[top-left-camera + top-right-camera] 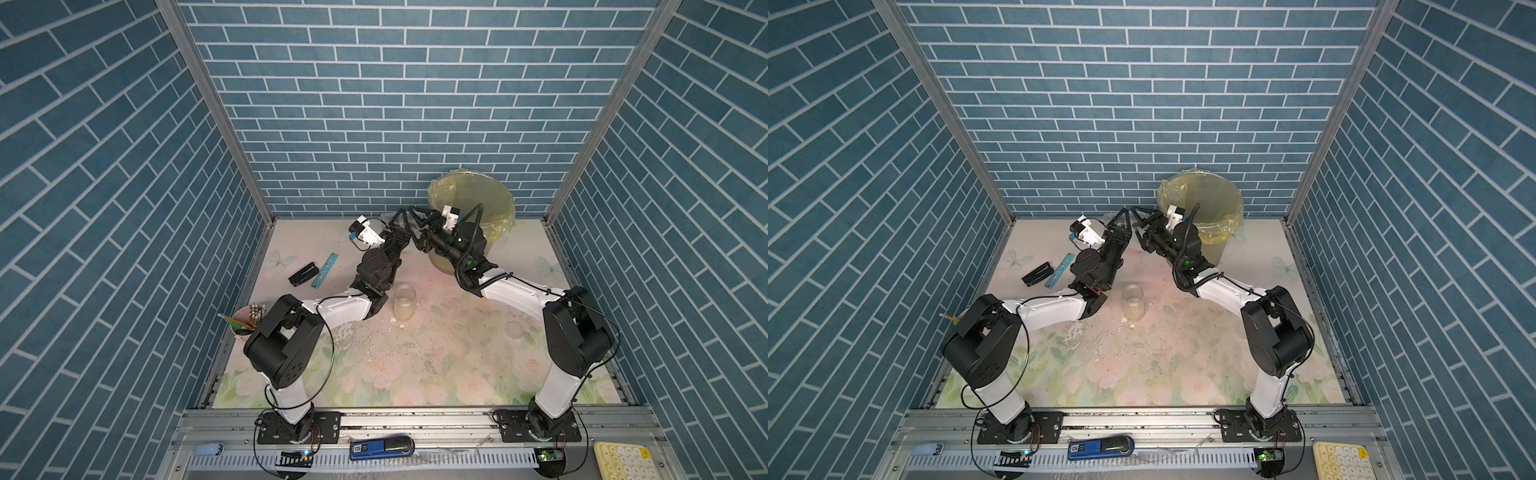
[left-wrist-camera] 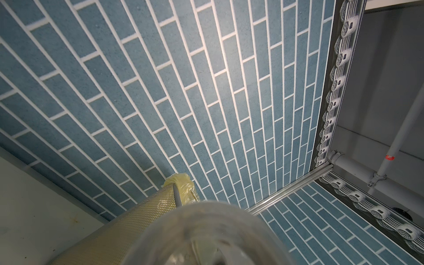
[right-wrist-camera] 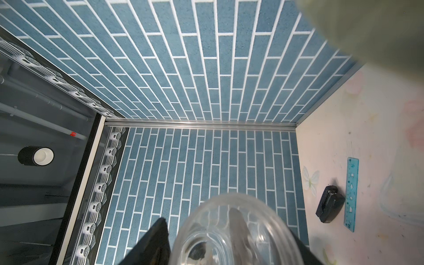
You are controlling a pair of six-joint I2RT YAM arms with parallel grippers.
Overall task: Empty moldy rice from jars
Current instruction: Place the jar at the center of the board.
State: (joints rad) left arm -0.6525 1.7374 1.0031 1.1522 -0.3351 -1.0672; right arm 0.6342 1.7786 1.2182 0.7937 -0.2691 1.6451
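A clear jar (image 2: 206, 236) is held up in the air just left of the bin, and both grippers meet at it. My left gripper (image 1: 400, 216) (image 1: 1122, 216) is shut on the jar; the jar hides its fingers in the left wrist view. The black fingers (image 3: 156, 241) of my right gripper (image 1: 417, 216) (image 1: 1139, 214) are closing in on both sides of the same jar (image 3: 236, 234) at its ribbed round end. No moldy rice shows in it. A second jar (image 1: 405, 301) (image 1: 1133, 302) stands open and upright at mid-table, with a pale mass in its lower part.
The big translucent bin (image 1: 473, 195) (image 1: 1200, 195) with a yellow bag stands at the back right, close behind the grippers. A black stapler (image 1: 303, 274) and blue ruler (image 1: 325, 270) lie back left. A pink pencil cup (image 1: 245, 320) stands at the left edge. White crumbs (image 1: 395, 322) dot the mat.
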